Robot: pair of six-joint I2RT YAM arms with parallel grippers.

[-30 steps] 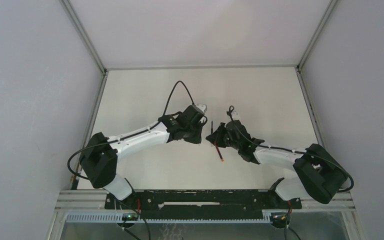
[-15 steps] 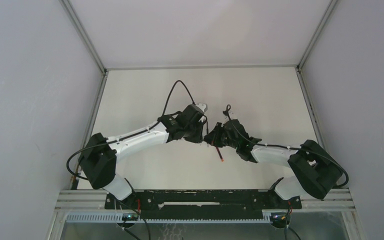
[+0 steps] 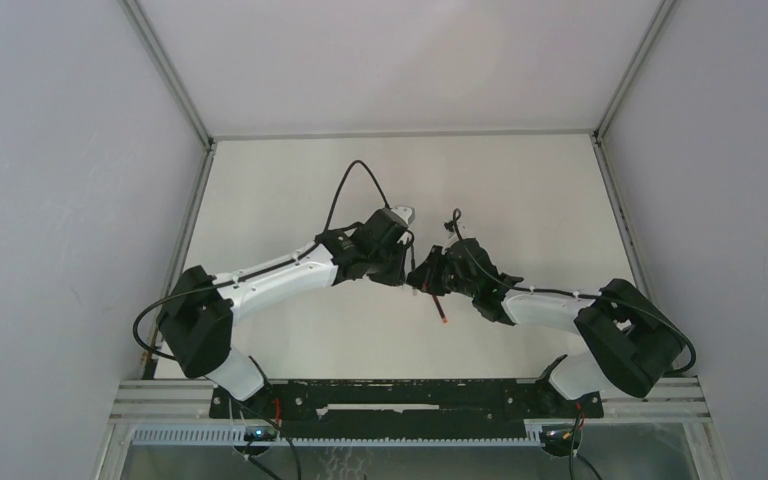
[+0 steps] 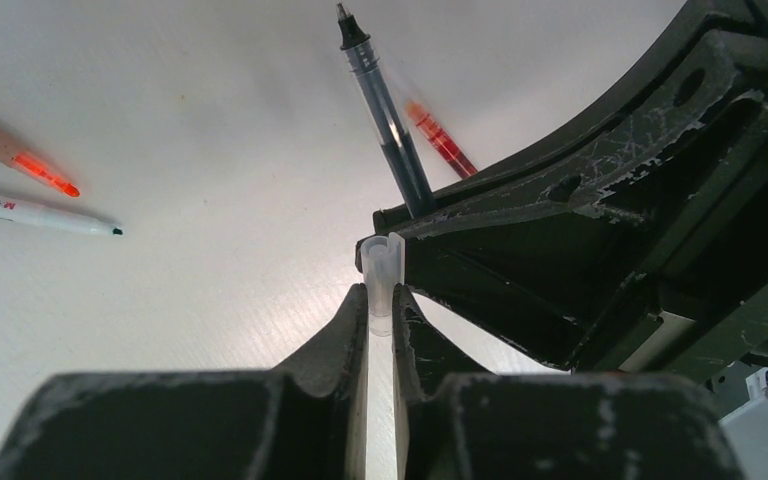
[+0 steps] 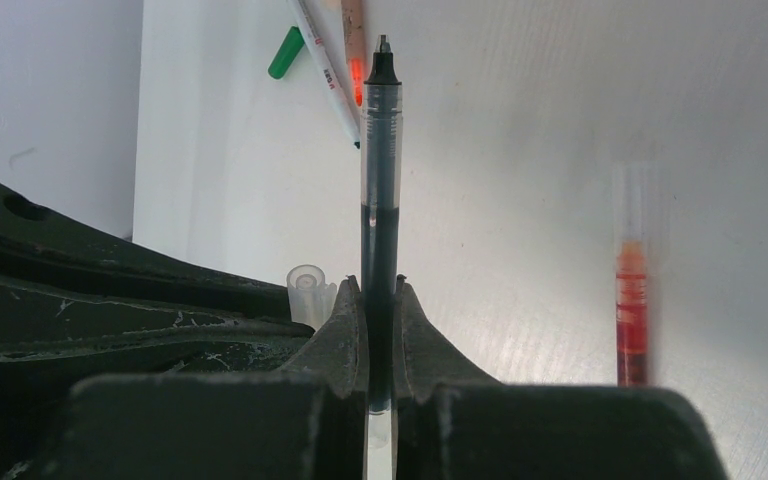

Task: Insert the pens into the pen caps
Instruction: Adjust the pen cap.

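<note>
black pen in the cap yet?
Out. The black pen shows a bare tip in the right gripper; the clear cap, in the left gripper, sits beside it.

Soft, even light from above fills the overhead view, leaving the table (image 3: 520, 180) bright and shadows faint. In both wrist views the near fingers (image 4: 345, 335) blur dark and glare whitens the table; the pen cap (image 4: 381, 280) and black pen (image 5: 380, 150) look sharp, the red pen (image 5: 632, 290) smeared
</note>
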